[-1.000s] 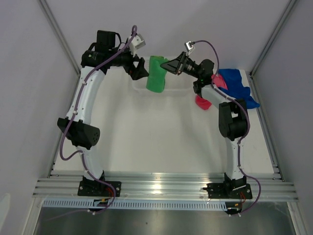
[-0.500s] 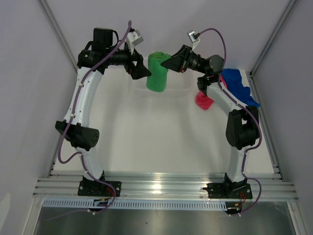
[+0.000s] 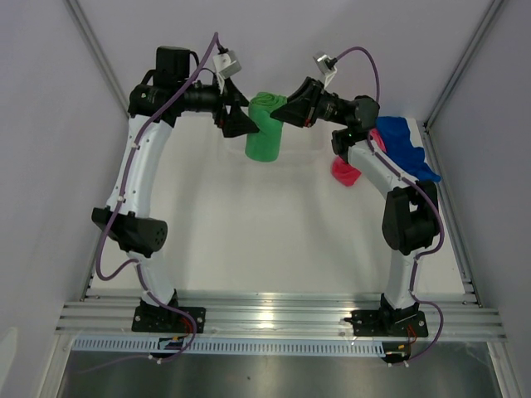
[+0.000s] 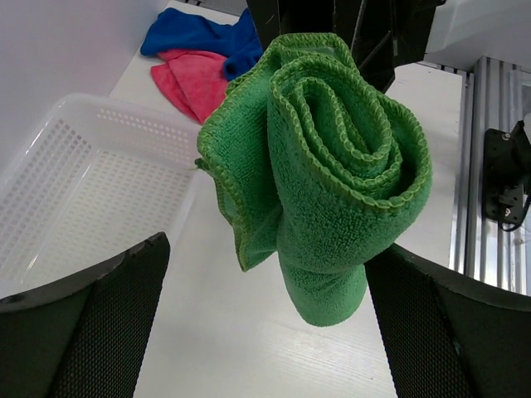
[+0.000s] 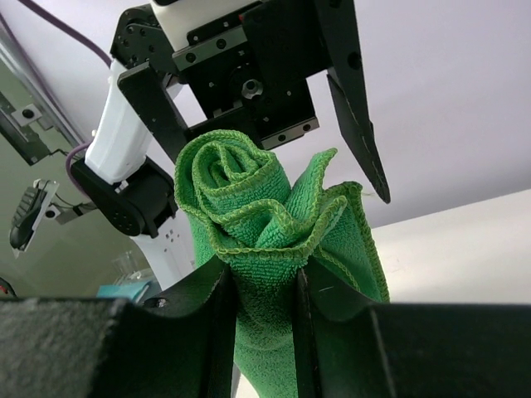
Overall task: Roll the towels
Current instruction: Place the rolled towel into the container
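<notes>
Top external view: right gripper (image 3: 280, 109) is clamping the rolled green towel (image 3: 264, 137) aloft by the basket (image 4: 91, 191), both arms reaching higher than a second ago; left gripper (image 3: 243, 121) is gaping wide just beside it.

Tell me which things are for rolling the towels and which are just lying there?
For the job: green towel, rolled, pinched in the right gripper; left gripper, open, close by it; pink towel and blue towel, lying loose.
Just lying about: white basket.
</notes>
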Controlling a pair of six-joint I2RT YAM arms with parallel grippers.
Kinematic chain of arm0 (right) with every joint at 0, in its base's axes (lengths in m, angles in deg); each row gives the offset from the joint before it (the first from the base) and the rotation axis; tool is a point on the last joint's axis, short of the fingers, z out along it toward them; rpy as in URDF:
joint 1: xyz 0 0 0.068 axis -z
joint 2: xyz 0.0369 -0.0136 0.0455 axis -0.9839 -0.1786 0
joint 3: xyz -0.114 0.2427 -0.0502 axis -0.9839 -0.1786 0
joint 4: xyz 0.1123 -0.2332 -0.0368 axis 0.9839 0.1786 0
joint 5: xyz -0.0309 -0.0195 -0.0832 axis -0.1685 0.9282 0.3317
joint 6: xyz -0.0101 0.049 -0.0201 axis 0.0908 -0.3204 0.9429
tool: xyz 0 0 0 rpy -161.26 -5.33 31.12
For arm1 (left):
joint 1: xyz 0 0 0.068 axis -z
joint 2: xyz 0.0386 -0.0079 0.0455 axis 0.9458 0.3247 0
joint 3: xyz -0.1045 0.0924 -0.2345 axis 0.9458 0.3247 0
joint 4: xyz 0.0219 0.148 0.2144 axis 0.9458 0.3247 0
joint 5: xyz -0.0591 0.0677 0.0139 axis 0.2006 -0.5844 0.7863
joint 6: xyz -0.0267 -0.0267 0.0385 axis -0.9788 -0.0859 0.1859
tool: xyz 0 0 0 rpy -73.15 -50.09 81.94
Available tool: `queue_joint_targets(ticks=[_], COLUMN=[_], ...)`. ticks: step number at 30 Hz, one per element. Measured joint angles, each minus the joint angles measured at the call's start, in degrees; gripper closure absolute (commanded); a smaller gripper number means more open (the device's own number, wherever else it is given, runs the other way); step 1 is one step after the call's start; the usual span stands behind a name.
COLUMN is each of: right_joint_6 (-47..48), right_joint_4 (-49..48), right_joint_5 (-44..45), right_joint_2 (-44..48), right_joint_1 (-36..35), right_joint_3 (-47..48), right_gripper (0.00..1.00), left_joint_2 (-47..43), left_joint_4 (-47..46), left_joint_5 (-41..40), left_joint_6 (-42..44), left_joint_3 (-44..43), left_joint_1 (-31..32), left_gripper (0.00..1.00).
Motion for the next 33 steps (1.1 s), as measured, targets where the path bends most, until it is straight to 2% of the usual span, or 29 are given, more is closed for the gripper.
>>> queue_joint_targets(ticks=[11, 20, 27, 31, 33], right_joint_6=[-1.49, -1.84, -2.84, -3.13, -3.23], right_joint_4=[-2.67, -4.85, -6.32, -7.15, -7.78], right_joint_5=[-0.57, -1.81, -2.49, -2.64, -2.62], right_joint_2=[0.0, 0.0, 0.0, 0.0, 0.0], right_joint_1=[-0.26, -1.38, -1.77, -2.25, -2.4], right_joint_3=[0.02, 1.68, 2.16, 2.84, 3.19], right_gripper=[1.0, 1.0, 1.0, 1.0, 1.0], left_joint_2=[-0.02, -0.02, 0.02, 0.07, 0.11], left_joint_4=[3.61, 0.17, 1.27, 1.92, 2.4], left_joint_5=[5.99, 7.06, 9.62, 11.15, 11.93], left_joint_6=[3.1, 1.75, 2.67, 3.06, 3.08], left_joint_3=[-1.42, -1.42, -1.44, -1.44, -1.46], left_joint_1=[0.87, 1.66, 2.16, 2.45, 2.6], left_gripper=[0.01, 0.01, 0.01, 0.11, 0.27])
